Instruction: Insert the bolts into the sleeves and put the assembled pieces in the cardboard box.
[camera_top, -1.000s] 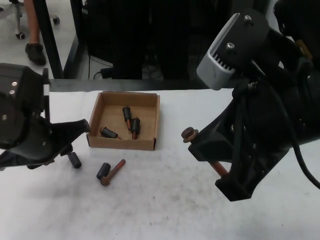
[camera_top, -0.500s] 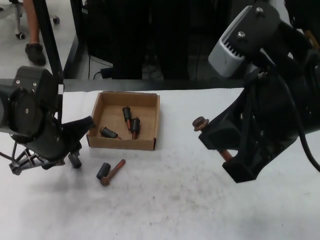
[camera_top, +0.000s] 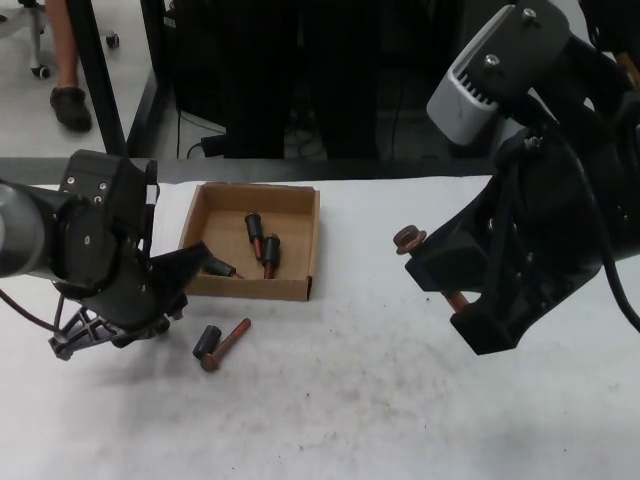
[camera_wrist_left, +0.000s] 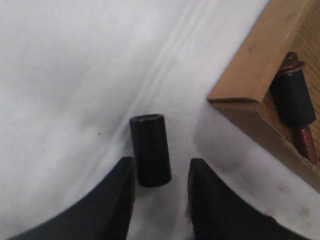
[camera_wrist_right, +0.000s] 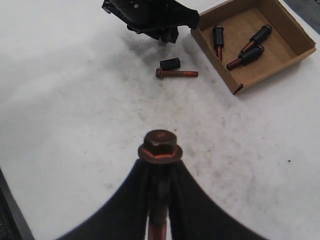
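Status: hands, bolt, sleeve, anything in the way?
Right hand shut on bolt, off the bench. Left hand open, straddling loose sleeve by the box. Spare bolt, spare sleeve nearby, not blocking.

Bright, even light from above; soft, faint shadow beside sleeve (camera_wrist_left: 150, 149).

Open bench (camera_top: 340, 410) 5 to 7 o'clock; cardboard box (camera_top: 250, 288) at 10, w/ loose bolt (camera_top: 228, 342) & sleeve (camera_top: 207, 342) just in front.

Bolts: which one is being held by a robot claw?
The bolt clamped in the right gripper, head sticking out. The other loose bolt lies on the bench; three sit sleeved in the cardboard box.
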